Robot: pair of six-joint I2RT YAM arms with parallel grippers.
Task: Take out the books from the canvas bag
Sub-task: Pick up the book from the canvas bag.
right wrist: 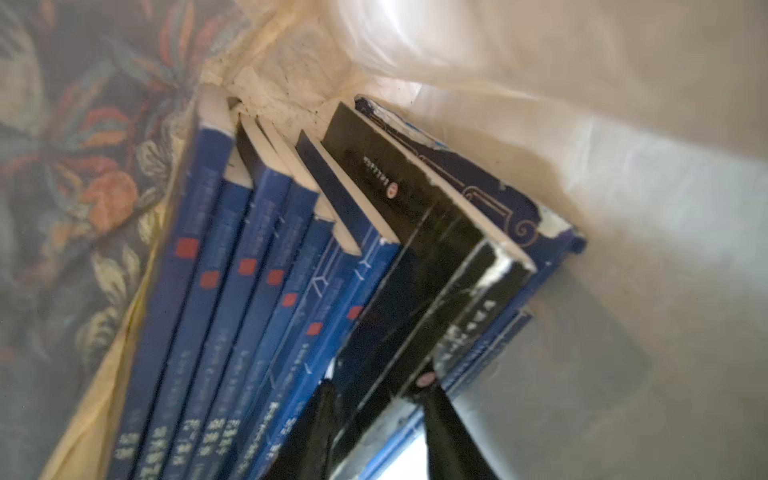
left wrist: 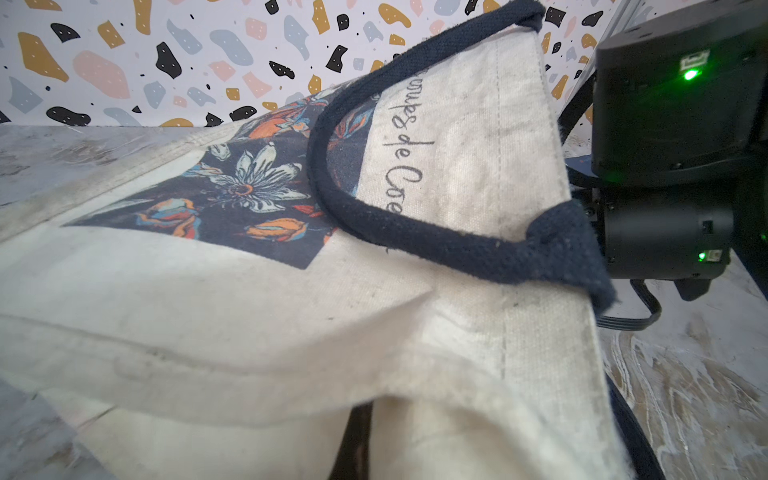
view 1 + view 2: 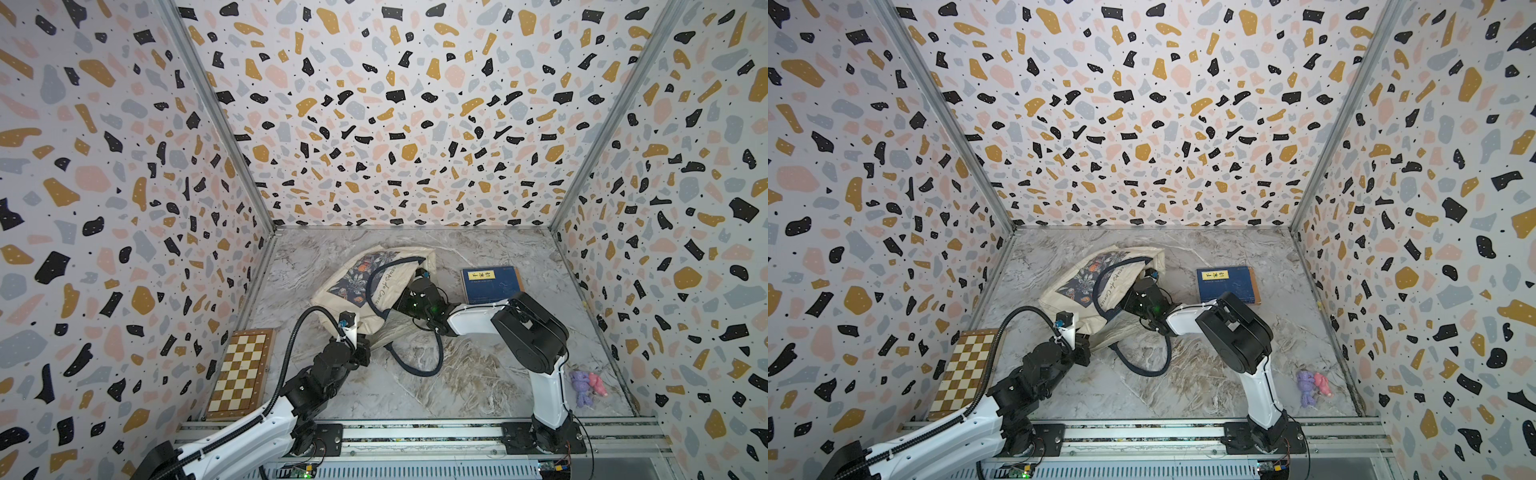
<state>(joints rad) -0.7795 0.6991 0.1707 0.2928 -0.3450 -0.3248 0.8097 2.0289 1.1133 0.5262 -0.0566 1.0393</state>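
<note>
A row of blue books (image 1: 232,291) stands spine-out inside the canvas bag (image 3: 357,282), filling the left and centre of the right wrist view. 1 black book (image 1: 415,257) stands at the row's right end. The right gripper (image 1: 380,411) rises from the bottom of that frame, its 2 fingers (image 1: 444,424) apart on either side of the black book's spine. Whether they press it cannot be told.

In both top views the bag lies on its side at the centre of the marble table (image 3: 478,382), and the right arm's wrist reaches into its mouth from the right. A yellow-labelled book (image 3: 492,284) lies flat just right of the bag. The left gripper (image 3: 360,337) is closed at the bag's lower edge; whether it pinches cloth is hidden. 1 navy handle (image 3: 415,361) loops over the table below the bag. A chessboard box (image 3: 243,372) sits at lower left, and a purple and pink toy (image 3: 586,386) at lower right.
</note>
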